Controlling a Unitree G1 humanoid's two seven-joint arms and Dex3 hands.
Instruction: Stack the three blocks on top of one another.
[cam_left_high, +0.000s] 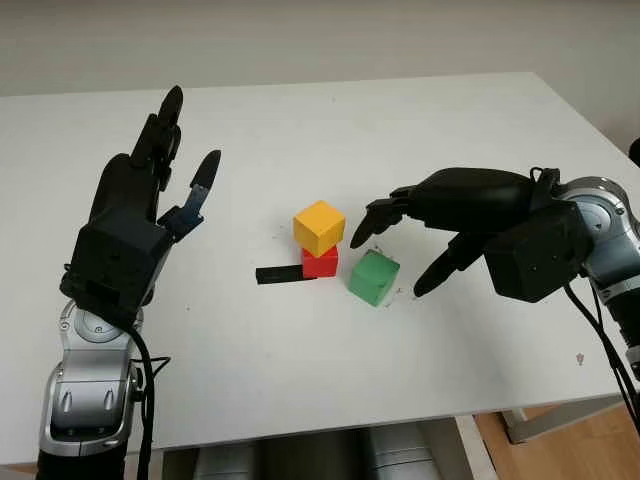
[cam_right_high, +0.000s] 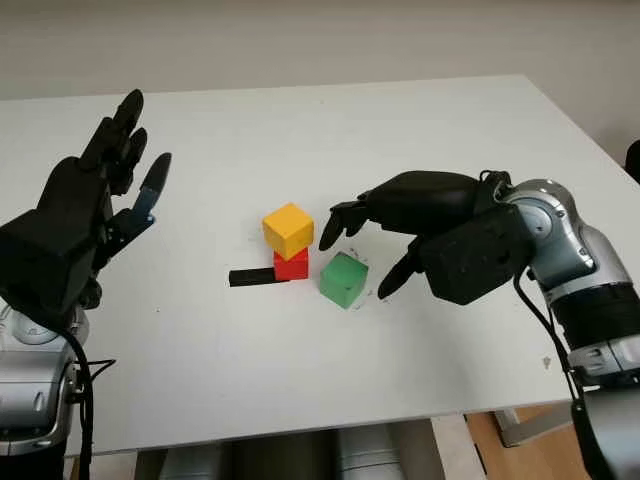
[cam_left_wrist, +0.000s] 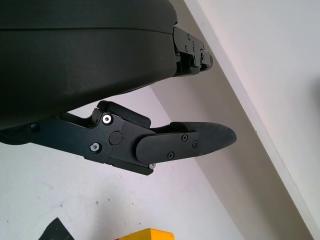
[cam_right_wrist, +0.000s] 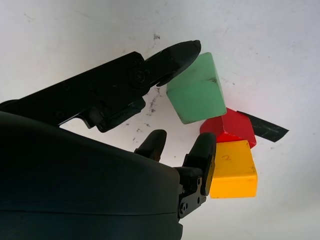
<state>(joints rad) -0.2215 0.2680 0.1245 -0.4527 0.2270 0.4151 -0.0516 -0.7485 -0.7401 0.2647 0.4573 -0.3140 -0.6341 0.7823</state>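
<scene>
A yellow block (cam_left_high: 319, 226) sits on top of a red block (cam_left_high: 320, 262) near the middle of the white table (cam_left_high: 450, 130). A green block (cam_left_high: 374, 277) stands on the table just right of that pair, slightly turned. My right hand (cam_left_high: 388, 262) is open and hovers at the green block: its thumb (cam_right_wrist: 175, 55) is at the block's right side, and the other fingers (cam_right_wrist: 202, 150) reach over it toward the yellow block. They do not close on it. My left hand (cam_left_high: 190, 135) is open and raised above the table at the left.
A short strip of black tape (cam_left_high: 278, 274) lies on the table against the left side of the red block. The table's front edge (cam_left_high: 380, 425) runs close below the hands, and the floor shows past its right corner.
</scene>
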